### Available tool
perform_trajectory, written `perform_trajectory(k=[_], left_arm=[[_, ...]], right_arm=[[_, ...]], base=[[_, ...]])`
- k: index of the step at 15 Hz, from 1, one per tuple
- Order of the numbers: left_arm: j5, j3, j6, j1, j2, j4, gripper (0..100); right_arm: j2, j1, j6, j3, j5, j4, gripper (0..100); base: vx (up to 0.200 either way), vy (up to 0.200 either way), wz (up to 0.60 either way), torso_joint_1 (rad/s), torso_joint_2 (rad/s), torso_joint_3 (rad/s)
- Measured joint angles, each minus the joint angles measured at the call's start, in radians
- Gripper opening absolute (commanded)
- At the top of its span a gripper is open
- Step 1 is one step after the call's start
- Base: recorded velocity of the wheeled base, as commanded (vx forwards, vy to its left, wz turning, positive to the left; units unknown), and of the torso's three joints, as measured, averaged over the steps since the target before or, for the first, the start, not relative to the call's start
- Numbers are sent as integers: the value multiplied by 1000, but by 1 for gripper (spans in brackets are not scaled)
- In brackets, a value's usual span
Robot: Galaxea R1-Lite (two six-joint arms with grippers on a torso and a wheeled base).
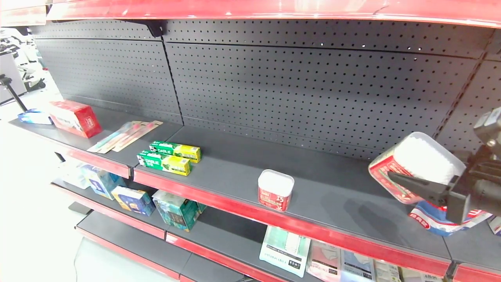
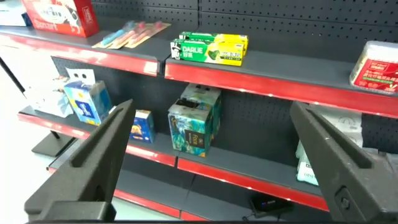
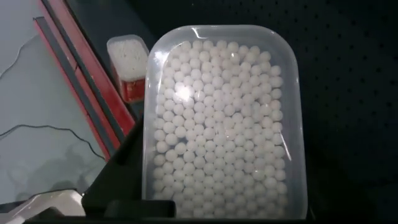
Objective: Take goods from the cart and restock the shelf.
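Left gripper (image 2: 211, 112): fingers spread wide, nothing between them, facing the lower tiers.
Red box (image 1: 74, 117): lies at the far left of the shelf (image 1: 332, 188).
Toothbrush packs (image 1: 125, 135): lie flat at 4 o'clock of the red box.
Toothpaste boxes (image 1: 169, 156): 2, side by side near the front lip, at 10 o'clock of the standing tub.
Standing tub (image 1: 275, 190): 1 cotton-swab tub, upright at the lip, mid-shelf.
Held tub (image 1: 424, 158): a matching swab tub, tilted, off the shelf surface, at 2 o'clock of the standing tub and well apart from it.
Right gripper (image 1: 415, 176): clamped across the held tub's sides.
Blue-and-red pack (image 1: 434, 221): lies on the shelf at 6 o'clock of the held tub.
Step in hand: likely placing the held tub on this tier.
Doing it well: carry it toward 9 o'clock, level it so the base sits flat, lower it just beside the standing tub, then release.
Risk: released while tilted, it could tip or land on the pack.
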Motion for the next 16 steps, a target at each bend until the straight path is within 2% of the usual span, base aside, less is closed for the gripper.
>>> perform_trajectory(k=[1, 2, 3, 5, 6, 9, 16], left_arm=[[6, 0, 3, 0, 0, 0, 100], [50, 0, 6, 0, 0, -2, 100], [106, 0, -6, 0, 0, -4, 100], [158, 1, -60, 0, 0, 1, 100], [163, 1, -71, 0, 0, 3, 100], [124, 1, -67, 0, 0, 22, 100], [119, 1, -65, 0, 0, 31, 100]], right_arm=[[53, 0, 18, -2, 3, -63, 0], [104, -1, 41, -5, 12, -111, 0], [156, -6, 60, -8, 34, -152, 0], [256, -17, 79, -13, 82, -241, 0], [299, -21, 80, -15, 90, -283, 0], [404, -24, 78, -31, 100, -349, 0], [558, -34, 56, -131, 184, -350, 0]], base=[[0, 0, 0, 0, 0, 0], [0, 0, 0, 0, 0, 0], [0, 0, 0, 0, 0, 0], [0, 0, 0, 0, 0, 0], [0, 0, 0, 0, 0, 0], [0, 0, 0, 0, 0, 0], [0, 0, 0, 0, 0, 0]])
